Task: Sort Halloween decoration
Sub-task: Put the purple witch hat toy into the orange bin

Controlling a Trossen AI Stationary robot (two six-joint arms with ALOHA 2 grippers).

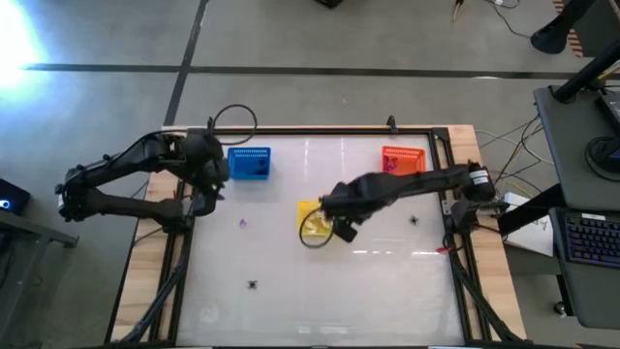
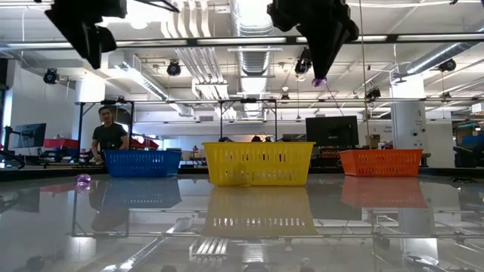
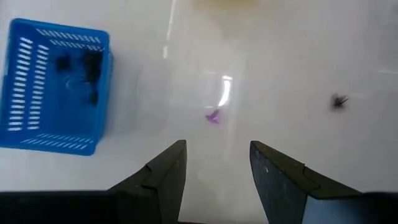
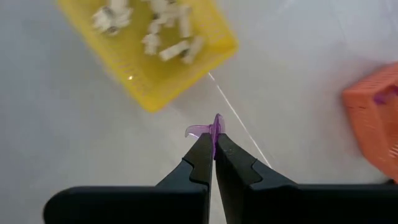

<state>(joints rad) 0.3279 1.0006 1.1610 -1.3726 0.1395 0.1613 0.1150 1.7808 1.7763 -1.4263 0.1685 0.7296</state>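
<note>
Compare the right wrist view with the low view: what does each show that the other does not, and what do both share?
Only the right wrist view shows the white trinkets lying inside the yellow basket. Only the low view shows the blue basket, a person in the room behind it, and a loose purple trinket on the table. Both share the right gripper, shut on a purple trinket, plus the yellow basket and the orange basket.
</note>
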